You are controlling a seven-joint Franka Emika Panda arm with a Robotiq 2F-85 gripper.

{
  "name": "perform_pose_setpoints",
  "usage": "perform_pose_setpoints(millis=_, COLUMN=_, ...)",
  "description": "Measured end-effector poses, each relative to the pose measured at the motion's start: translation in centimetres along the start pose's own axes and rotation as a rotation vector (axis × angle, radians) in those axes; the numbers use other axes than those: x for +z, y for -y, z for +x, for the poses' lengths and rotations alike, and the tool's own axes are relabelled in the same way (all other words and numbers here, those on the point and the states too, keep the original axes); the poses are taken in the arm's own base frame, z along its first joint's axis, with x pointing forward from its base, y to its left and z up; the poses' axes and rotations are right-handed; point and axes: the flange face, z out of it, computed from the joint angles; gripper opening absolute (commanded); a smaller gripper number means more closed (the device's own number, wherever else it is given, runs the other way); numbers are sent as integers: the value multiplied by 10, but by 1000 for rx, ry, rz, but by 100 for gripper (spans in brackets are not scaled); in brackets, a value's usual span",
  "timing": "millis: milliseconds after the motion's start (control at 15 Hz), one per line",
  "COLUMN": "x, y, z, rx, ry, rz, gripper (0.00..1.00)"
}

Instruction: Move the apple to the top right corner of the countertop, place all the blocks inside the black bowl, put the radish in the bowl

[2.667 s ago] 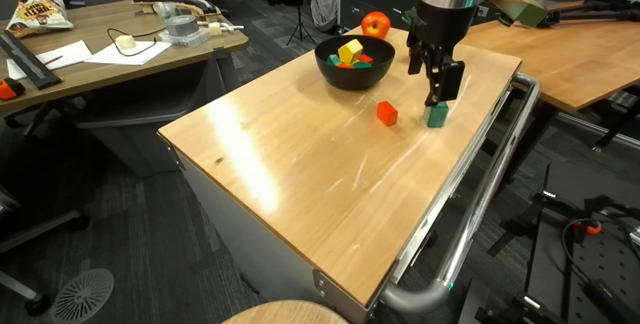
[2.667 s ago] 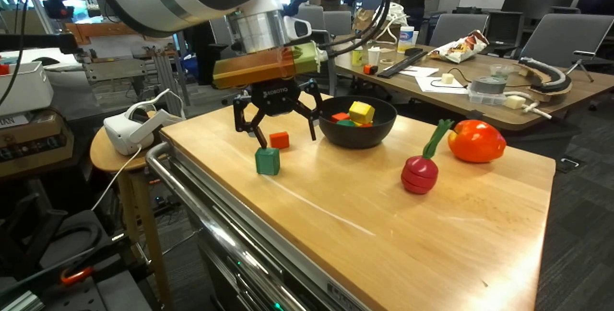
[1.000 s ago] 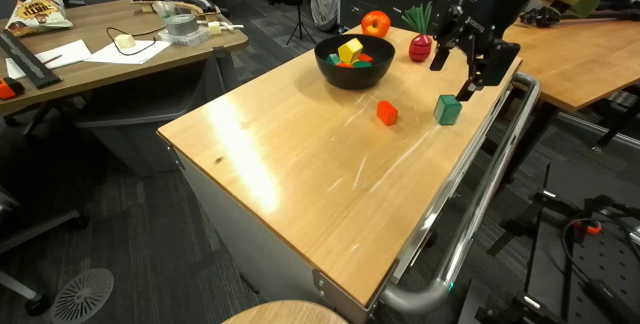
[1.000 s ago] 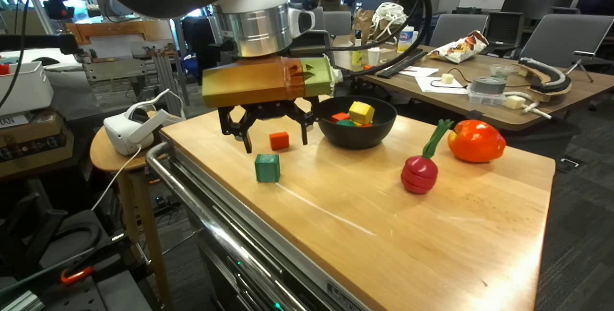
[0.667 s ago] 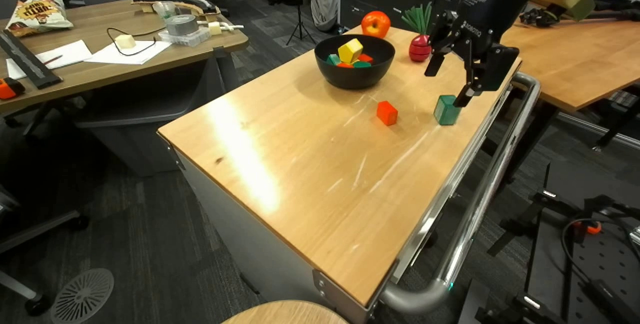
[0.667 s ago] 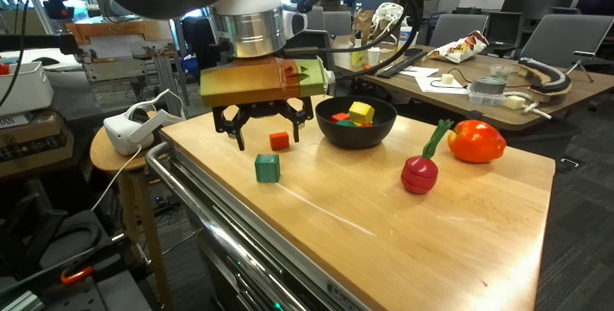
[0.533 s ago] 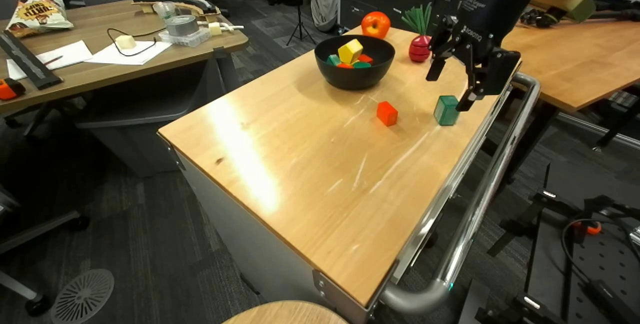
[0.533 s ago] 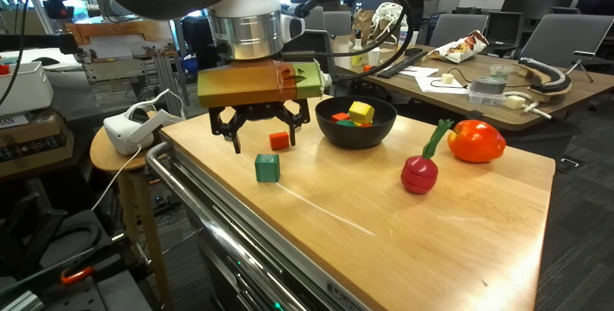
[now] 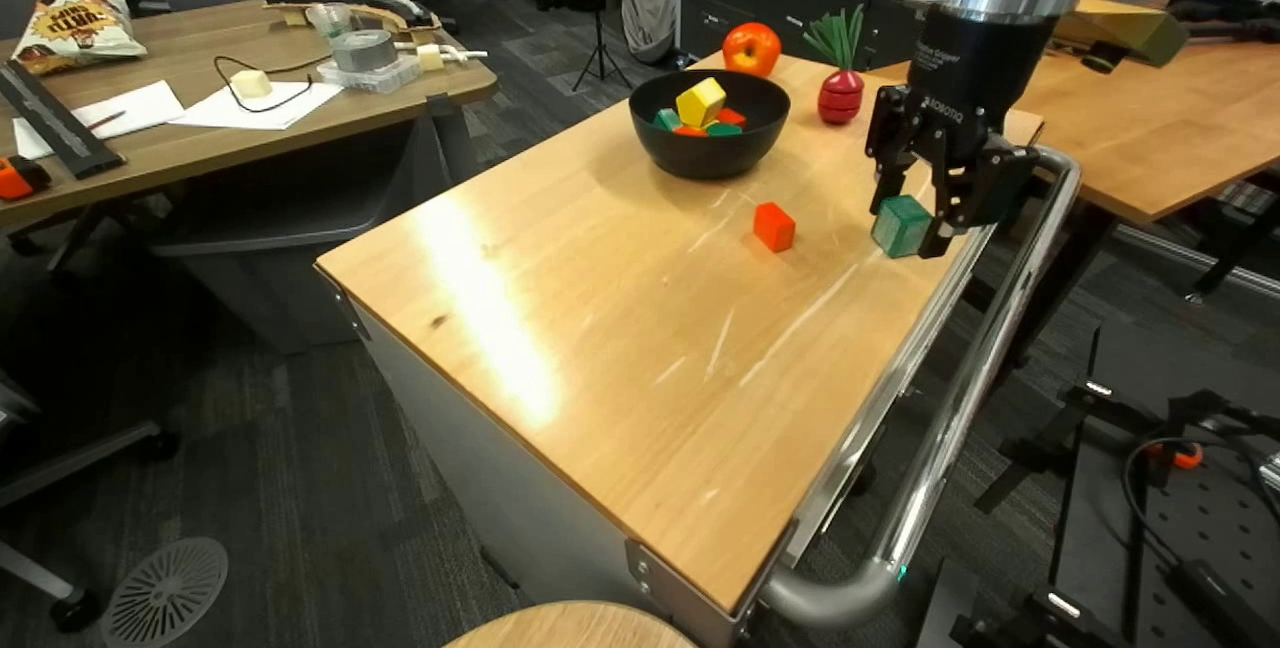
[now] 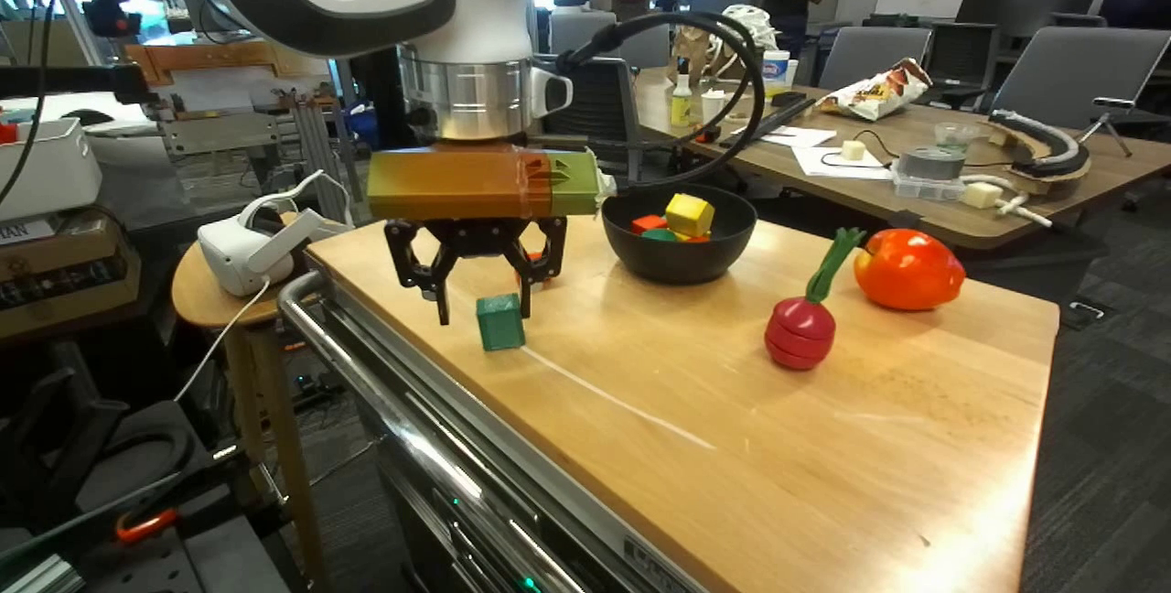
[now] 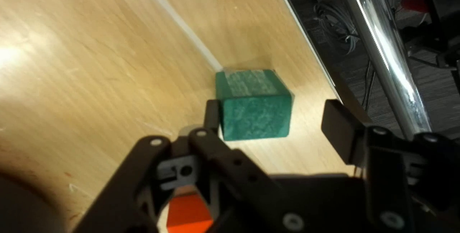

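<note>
Robot gripper (image 10: 485,314) low over a wooden countertop (image 9: 600,328), jaws parted wider than the green block (image 11: 255,118) between them.
It has hold of nothing: in the wrist view one jaw touches or nearly touches the block at 9 o'clock; the other stands apart at 3. In an exterior view, around the black bowl (image 9: 710,159), the apple (image 9: 752,49) is at 1 o'clock, the radish (image 9: 840,97), leaves up, between 2 and 3, the green block at 4, a red block (image 9: 774,227) at 5. In the bowl, a yellow block (image 9: 700,102) sits on red and green blocks (image 9: 724,129).
</note>
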Motion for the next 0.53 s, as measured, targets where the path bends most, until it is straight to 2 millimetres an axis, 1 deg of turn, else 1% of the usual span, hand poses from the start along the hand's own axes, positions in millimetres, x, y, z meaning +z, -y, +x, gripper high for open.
perform_pose_setpoints(millis=200, x=6, y=-3, z=-1, rx=33, ry=45, rz=0, gripper=19)
perform_pose_setpoints(millis=267, x=6, y=-4, z=-1, rx=44, ry=58, rz=-2, gripper=18)
perform_pose_setpoints(millis=533, x=2, y=-7, z=4, rx=99, ry=79, rz=-46, gripper=18)
